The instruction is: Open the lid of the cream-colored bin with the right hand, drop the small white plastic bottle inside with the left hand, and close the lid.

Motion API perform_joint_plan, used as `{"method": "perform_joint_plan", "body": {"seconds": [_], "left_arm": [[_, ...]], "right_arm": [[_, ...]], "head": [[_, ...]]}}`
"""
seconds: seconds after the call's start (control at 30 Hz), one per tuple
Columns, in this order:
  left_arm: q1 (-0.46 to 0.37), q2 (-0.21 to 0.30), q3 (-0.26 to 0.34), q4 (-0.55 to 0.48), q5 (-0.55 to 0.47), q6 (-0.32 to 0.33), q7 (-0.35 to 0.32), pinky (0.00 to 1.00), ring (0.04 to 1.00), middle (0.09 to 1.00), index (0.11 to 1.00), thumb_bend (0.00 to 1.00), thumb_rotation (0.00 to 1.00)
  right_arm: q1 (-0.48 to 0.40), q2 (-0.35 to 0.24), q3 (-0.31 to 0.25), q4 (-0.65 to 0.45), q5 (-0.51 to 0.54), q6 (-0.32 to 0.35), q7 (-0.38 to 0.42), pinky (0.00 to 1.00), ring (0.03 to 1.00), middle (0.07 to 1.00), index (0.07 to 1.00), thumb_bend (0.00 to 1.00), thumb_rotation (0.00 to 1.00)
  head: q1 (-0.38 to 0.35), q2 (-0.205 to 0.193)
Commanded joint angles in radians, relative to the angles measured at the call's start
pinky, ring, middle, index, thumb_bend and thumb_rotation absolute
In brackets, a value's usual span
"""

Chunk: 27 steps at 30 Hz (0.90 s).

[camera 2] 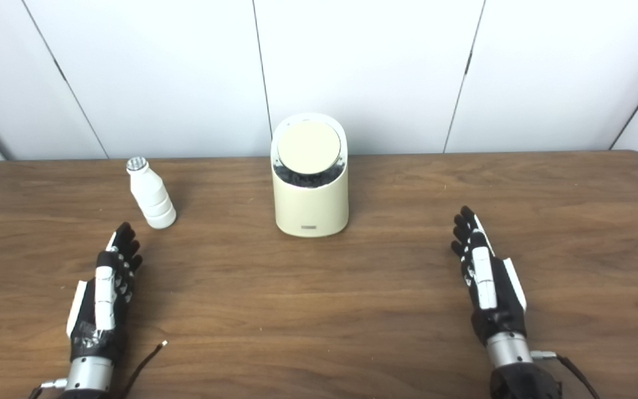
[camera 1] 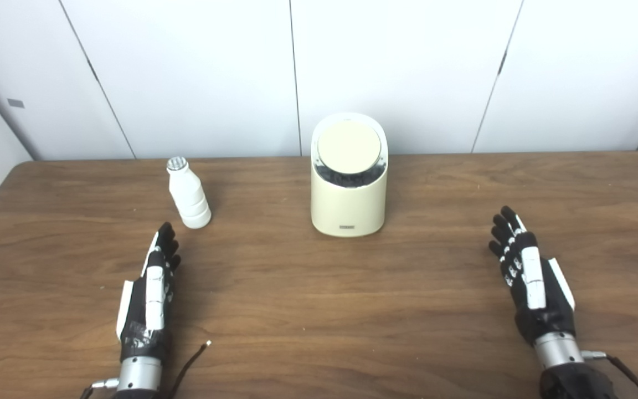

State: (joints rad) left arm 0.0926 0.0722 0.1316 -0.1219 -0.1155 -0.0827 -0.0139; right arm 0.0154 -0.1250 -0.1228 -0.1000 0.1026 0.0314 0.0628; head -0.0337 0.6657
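Left hand (camera 1: 150, 296) empty, fingers extended; bottle (camera 1: 188, 193) upright just beyond its fingertips.

on the table (camera 1: 319, 310) the bin (camera 1: 349, 205) stands at the far middle, its lid (camera 1: 349, 147) on top. the bottle (camera 1: 188, 194) stands upright to its left, apart from it. the left hand (camera 1: 150, 299) lies near, before the bottle; the right hand (camera 1: 529, 277) lies well right of the bin.

Bare table (camera 1: 319, 310) between hands and bottle (camera 1: 189, 195), bin (camera 1: 348, 188)
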Motion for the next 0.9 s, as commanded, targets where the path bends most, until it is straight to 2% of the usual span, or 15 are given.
{"method": "perform_joint_plan", "body": {"seconds": [0.0,0.47,0.6,0.7,0.87], "left_arm": [[0.003,-0.001,-0.01,0.008,0.0,-0.01,-0.007,1.0,1.0,1.0,1.0,0.57,0.99],[0.0,-0.001,-0.012,0.016,0.007,-0.021,-0.005,1.0,1.0,1.0,1.0,0.56,1.0],[0.0,-0.003,-0.012,0.015,0.005,-0.014,-0.003,1.0,1.0,1.0,1.0,0.56,1.0],[0.001,-0.006,-0.011,0.016,0.002,-0.018,-0.002,1.0,1.0,1.0,1.0,0.56,1.0],[0.007,-0.014,-0.012,0.01,0.006,-0.02,0.004,1.0,1.0,1.0,1.0,0.56,1.0]], "right_arm": [[-0.019,-0.005,0.001,-0.011,0.002,-0.001,-0.002,1.0,0.973,0.961,0.956,0.61,1.0],[-0.029,-0.008,0.002,-0.023,-0.011,0.015,-0.008,1.0,0.971,0.961,0.956,0.62,1.0],[-0.05,-0.017,0.02,-0.051,-0.083,0.052,-0.029,1.0,0.952,0.953,0.956,0.64,1.0],[-0.089,-0.023,0.033,-0.087,-0.11,0.105,-0.028,1.0,0.948,0.949,0.953,0.67,0.97],[-0.176,-0.039,0.063,-0.125,-0.145,0.16,-0.011,0.99,0.952,0.957,0.953,0.65,0.88]], "head": [[0.0,0.0],[-0.014,0.0],[-0.016,-0.004],[-0.02,-0.008],[-0.024,-0.014]]}}
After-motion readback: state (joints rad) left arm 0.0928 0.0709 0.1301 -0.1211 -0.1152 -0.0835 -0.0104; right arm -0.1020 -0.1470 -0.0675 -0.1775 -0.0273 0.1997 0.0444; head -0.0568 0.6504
